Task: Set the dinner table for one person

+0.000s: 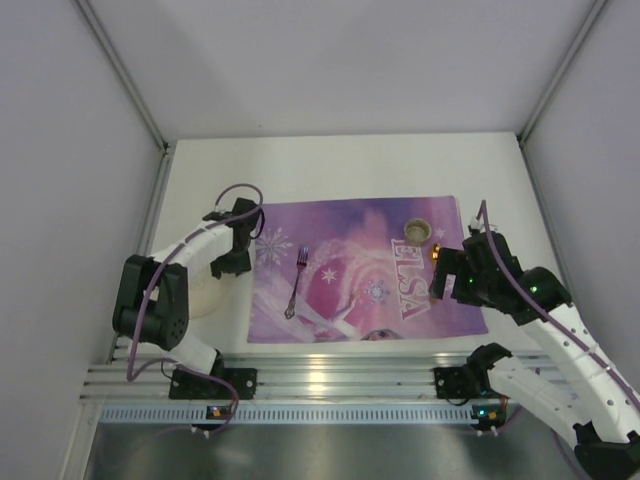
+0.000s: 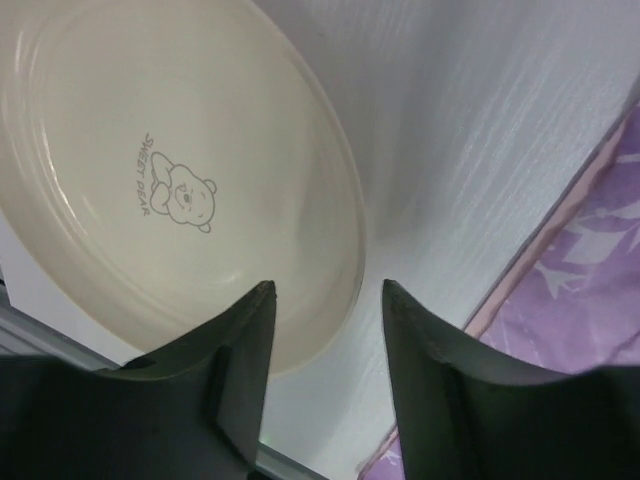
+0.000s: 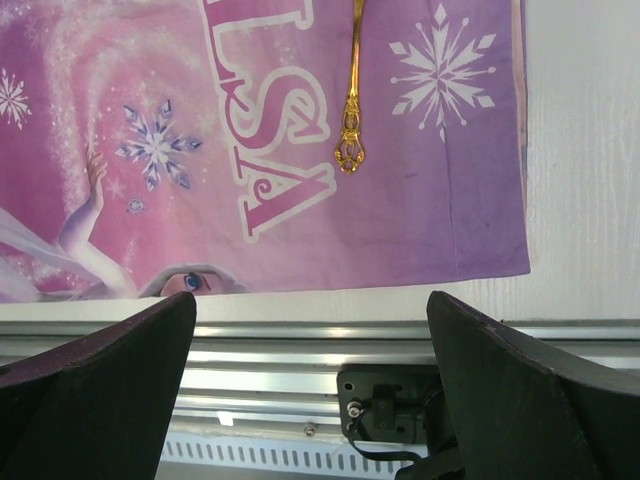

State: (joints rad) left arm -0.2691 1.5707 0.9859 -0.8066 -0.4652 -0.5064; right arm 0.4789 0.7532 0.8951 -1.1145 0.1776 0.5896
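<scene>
The white dinner table (image 1: pixel 350 165) carries a purple snowflake placemat (image 1: pixel 340 225). A fork (image 1: pixel 298 280) lies on its left part and a small cup (image 1: pixel 417 231) stands at its far right. A cream plate (image 2: pixel 150 170) with a bear print lies on the table left of the mat, partly under my left arm in the top view (image 1: pixel 203 297). My left gripper (image 2: pixel 325 290) is open and empty over the plate's rim. My right gripper (image 3: pixel 310 300) is open wide and empty above the mat's near right corner. A gold spoon (image 3: pixel 350 100) lies on the mat beyond it.
An aluminium rail (image 1: pixel 320 380) with the arm bases runs along the table's near edge; it also shows in the right wrist view (image 3: pixel 280 365). Grey walls enclose the table on the left, right and far sides.
</scene>
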